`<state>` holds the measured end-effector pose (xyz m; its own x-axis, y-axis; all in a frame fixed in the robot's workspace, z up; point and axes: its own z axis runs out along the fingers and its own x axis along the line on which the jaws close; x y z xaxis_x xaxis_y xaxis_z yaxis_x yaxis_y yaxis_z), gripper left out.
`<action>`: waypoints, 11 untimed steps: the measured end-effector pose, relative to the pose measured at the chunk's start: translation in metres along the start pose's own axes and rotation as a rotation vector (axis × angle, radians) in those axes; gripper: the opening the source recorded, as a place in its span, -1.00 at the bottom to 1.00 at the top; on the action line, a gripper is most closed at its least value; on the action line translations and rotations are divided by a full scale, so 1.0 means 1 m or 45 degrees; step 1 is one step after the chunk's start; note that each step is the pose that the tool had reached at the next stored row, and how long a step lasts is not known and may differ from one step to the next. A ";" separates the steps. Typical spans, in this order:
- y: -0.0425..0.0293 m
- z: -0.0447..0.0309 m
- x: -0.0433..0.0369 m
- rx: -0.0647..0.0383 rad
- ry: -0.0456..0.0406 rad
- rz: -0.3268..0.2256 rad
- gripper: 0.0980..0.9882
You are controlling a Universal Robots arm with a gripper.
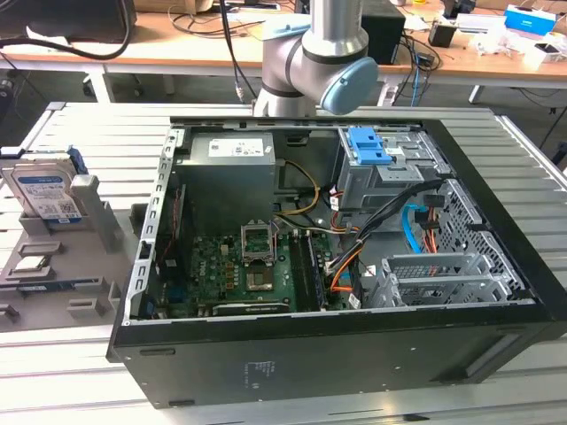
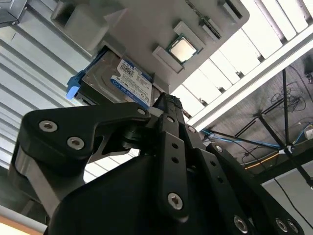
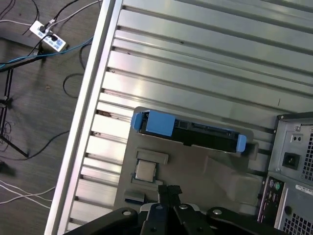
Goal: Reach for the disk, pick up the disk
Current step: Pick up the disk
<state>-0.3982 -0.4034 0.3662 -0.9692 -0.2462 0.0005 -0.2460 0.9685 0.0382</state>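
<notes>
The disk (image 1: 44, 190) is a silver-grey hard drive with a blue-and-white label and blue side rails. It stands on edge in a grey holder (image 1: 89, 232) at the exterior view's left, beside the computer case. In the first wrist view I see the disk (image 3: 188, 131) edge-on from above. In the second wrist view the disk (image 2: 117, 81) shows its labelled face. My black gripper (image 3: 170, 190) hangs well above the holder, apart from the disk, fingers shut together with nothing between them. In the second wrist view the gripper (image 2: 168, 104) points toward the disk's edge.
An open black computer case (image 1: 337, 354) takes up the middle of the slatted metal table (image 1: 89, 124). A small square processor chip (image 3: 145, 170) lies in the holder near the disk. Cables and a power strip (image 3: 46, 36) lie on the floor past the table's edge.
</notes>
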 end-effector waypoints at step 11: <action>0.0000 0.0000 0.0000 0.000 0.005 -0.131 -0.98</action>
<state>-0.3982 -0.4034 0.3662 -0.9388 -0.3445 0.0005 -0.3443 0.9381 0.0381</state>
